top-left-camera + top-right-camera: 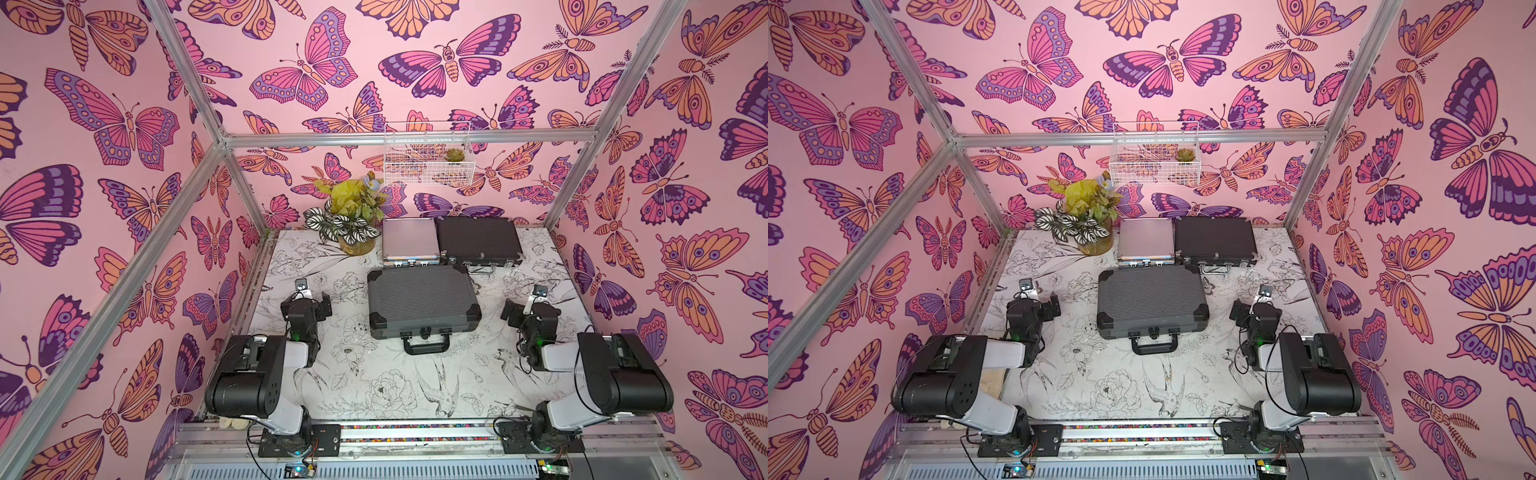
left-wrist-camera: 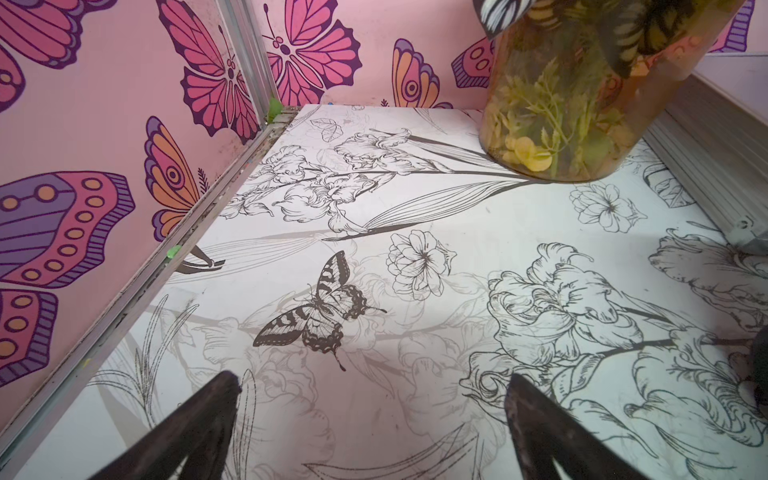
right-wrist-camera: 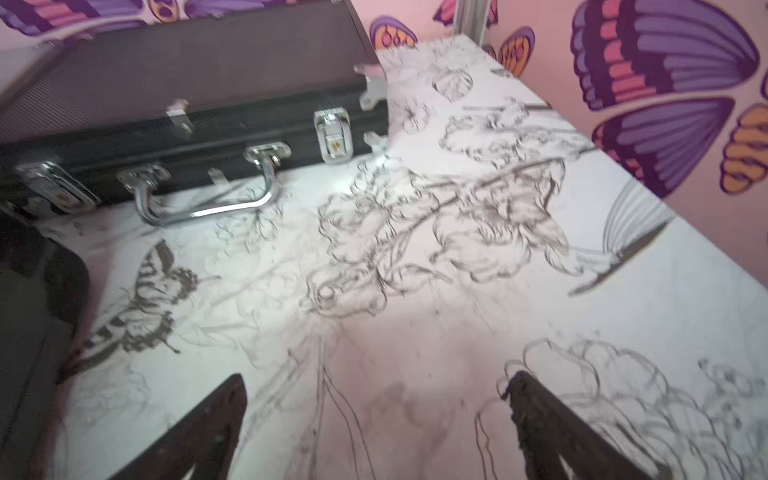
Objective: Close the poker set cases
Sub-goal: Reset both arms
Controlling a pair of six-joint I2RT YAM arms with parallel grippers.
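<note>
- The large ribbed grey case (image 1: 424,301) lies between the two claws, lid down flat on its base and handle toward the arm bases. I judge it closed.
- The flat black case (image 3: 187,83) sits ahead of the right claw (image 3: 376,386), off toward the left arm's side. Its lid is down.
- The small silver case (image 1: 410,240) is beyond the grey one, touching or just beside the black case, farther ahead than either claw. Its lid is also lowered.
- No case stands open, so the task looks finished or nearly so.
- The left claw (image 2: 374,386) and the right claw are both spread wide and empty over bare table (image 1: 374,374).
- The right wrist view is blurred, so I cannot tell whether the black case's silver latches are snapped. The silver case's front edge is too small to judge.
</note>
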